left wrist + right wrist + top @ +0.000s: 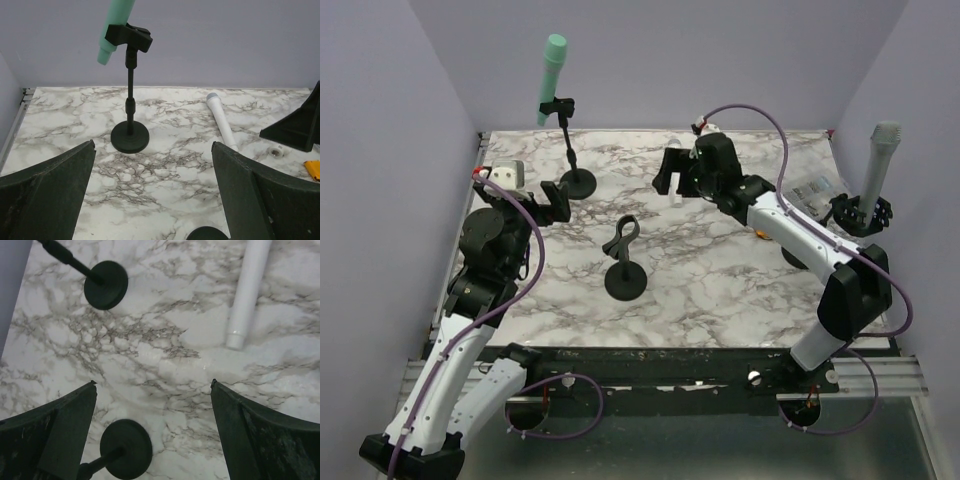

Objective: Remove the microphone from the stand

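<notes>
A green microphone [552,75] is clipped in a black stand [577,183] at the back left; the left wrist view shows the microphone [116,30] tilted in the clip above the stand's base [130,137]. My left gripper [556,203] is open and empty, high and a little in front of that stand [153,145]. My right gripper [672,178] is open and empty above the table's back middle [154,383]. A white microphone [248,290] lies loose on the table near it. A grey microphone [880,160] is clipped in a stand at the right edge.
An empty black stand [623,262] is at the table's middle, its base to the left of my right gripper [126,449]. A clear packet [815,192] and a small orange thing [760,233] lie at the right. Purple walls close in the back and sides.
</notes>
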Controlling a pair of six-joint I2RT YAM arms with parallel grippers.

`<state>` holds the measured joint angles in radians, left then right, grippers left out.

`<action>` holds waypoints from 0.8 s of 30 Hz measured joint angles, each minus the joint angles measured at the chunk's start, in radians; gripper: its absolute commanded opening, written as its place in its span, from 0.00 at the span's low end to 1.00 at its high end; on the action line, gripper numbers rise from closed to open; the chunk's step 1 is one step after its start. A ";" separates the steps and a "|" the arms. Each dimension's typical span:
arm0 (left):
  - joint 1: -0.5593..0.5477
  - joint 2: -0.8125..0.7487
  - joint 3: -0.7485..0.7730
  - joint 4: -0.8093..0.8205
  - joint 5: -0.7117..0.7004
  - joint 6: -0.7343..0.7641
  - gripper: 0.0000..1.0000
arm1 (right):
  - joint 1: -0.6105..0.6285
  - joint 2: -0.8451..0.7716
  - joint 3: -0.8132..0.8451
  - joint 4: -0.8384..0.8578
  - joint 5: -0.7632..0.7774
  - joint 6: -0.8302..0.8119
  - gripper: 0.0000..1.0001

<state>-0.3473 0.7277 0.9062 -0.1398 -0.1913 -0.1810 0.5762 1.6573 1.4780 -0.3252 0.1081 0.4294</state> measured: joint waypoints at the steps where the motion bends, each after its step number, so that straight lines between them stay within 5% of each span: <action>1: 0.000 0.000 0.000 0.001 -0.001 0.000 0.98 | 0.001 -0.013 -0.050 0.031 -0.036 0.016 0.96; 9: 0.042 0.086 0.039 -0.009 0.008 -0.037 0.98 | 0.006 -0.014 -0.126 0.169 -0.177 0.122 0.96; 17: 0.168 0.447 0.385 -0.051 0.055 -0.071 0.98 | 0.010 -0.175 -0.207 0.229 -0.218 0.150 0.97; 20: 0.179 0.593 0.510 -0.042 0.071 -0.010 0.85 | 0.010 -0.253 -0.237 0.227 -0.233 0.150 0.97; 24: 0.187 0.777 0.690 -0.043 0.072 0.053 0.84 | 0.010 -0.336 -0.274 0.221 -0.246 0.148 0.97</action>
<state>-0.1608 1.5047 1.5967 -0.1833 -0.1196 -0.1284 0.5865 1.3209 1.2045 -0.1040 -0.1379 0.5770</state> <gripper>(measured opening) 0.850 0.964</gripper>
